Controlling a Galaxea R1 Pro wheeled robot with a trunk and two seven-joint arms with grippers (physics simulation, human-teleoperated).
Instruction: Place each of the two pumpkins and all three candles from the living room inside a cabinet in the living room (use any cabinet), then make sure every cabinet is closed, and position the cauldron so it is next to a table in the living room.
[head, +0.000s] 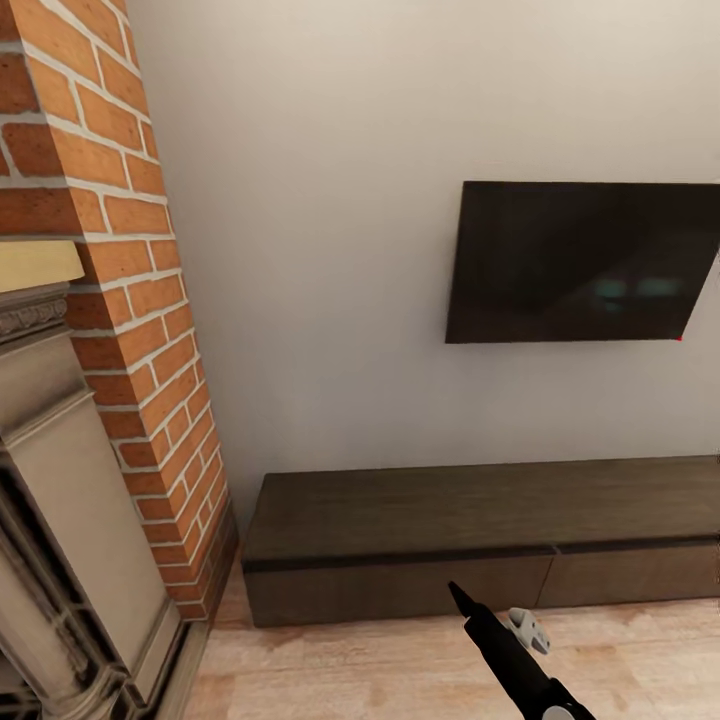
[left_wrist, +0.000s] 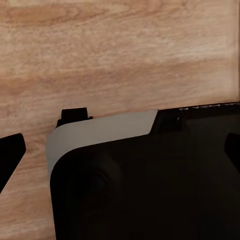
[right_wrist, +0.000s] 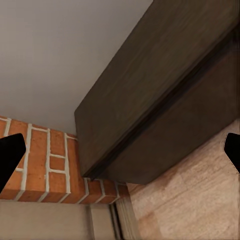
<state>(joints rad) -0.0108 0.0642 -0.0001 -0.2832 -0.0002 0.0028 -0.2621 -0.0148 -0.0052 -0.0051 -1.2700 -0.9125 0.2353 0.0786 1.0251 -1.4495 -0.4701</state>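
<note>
The long low dark brown cabinet (head: 470, 510) stands against the white wall, its flat drawer fronts (head: 400, 590) flush and shut. My right gripper (head: 490, 610) hovers open back from the left drawer front, higher than the cabinet top, with nothing between its fingers. The right wrist view looks along the cabinet (right_wrist: 165, 100) towards its end by the brick column. My left gripper (left_wrist: 120, 150) is open and empty, pointing down at the wood floor (left_wrist: 115, 55) and my own dark base (left_wrist: 150, 190). Pumpkins, candles, cauldron and coffee table are out of view.
A brick chimney column (head: 130, 300) and a grey fireplace surround (head: 60, 520) stand close on the left, touching the cabinet's left end. A black television (head: 585, 262) hangs on the wall above the cabinet. Light wood floor (head: 350, 670) lies in front.
</note>
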